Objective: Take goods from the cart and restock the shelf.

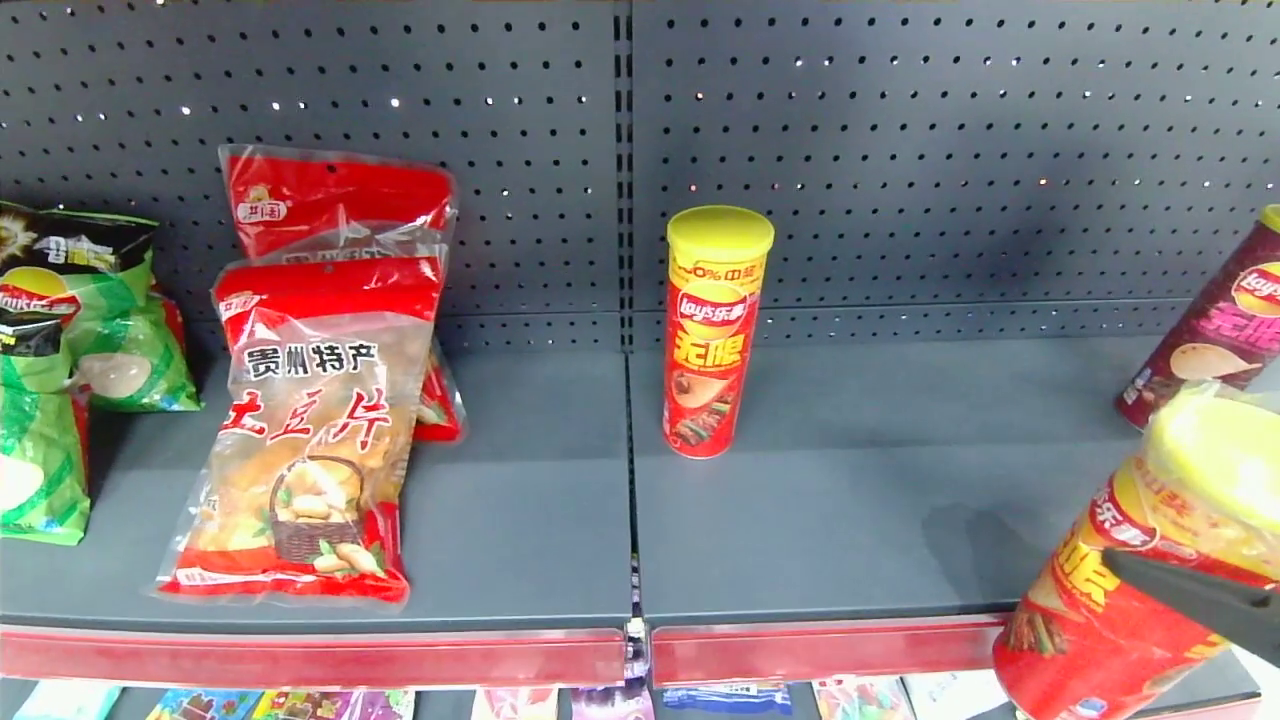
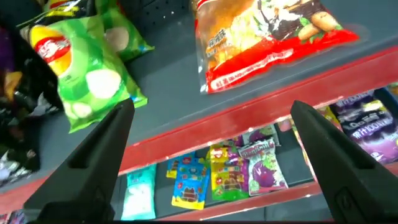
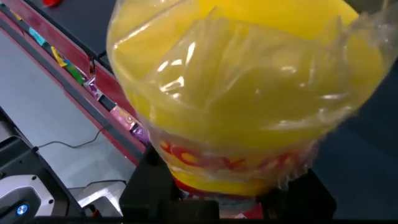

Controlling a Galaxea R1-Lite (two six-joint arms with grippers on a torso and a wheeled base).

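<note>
A red chips can with a yellow lid (image 1: 1120, 580) hangs tilted in front of the shelf's front right corner, with my right gripper (image 1: 1185, 592) shut on it. In the right wrist view the can's lid (image 3: 249, 81) is wrapped in clear film and my right gripper (image 3: 230, 196) clamps the body from both sides. My left gripper (image 2: 211, 155) is open with nothing between its fingers, hanging just in front of the shelf's red front strip (image 2: 261, 118) near the left end. The grey shelf (image 1: 830, 520) between them holds a red can and bags of potato slices.
One matching red can (image 1: 717, 330) stands upright mid-shelf. A dark red can (image 1: 1210, 340) leans at the far right. Red bags of potato slices (image 1: 310, 440) and green chip bags (image 1: 50, 330) fill the left. Small packets (image 2: 217, 174) lie on the lower shelf.
</note>
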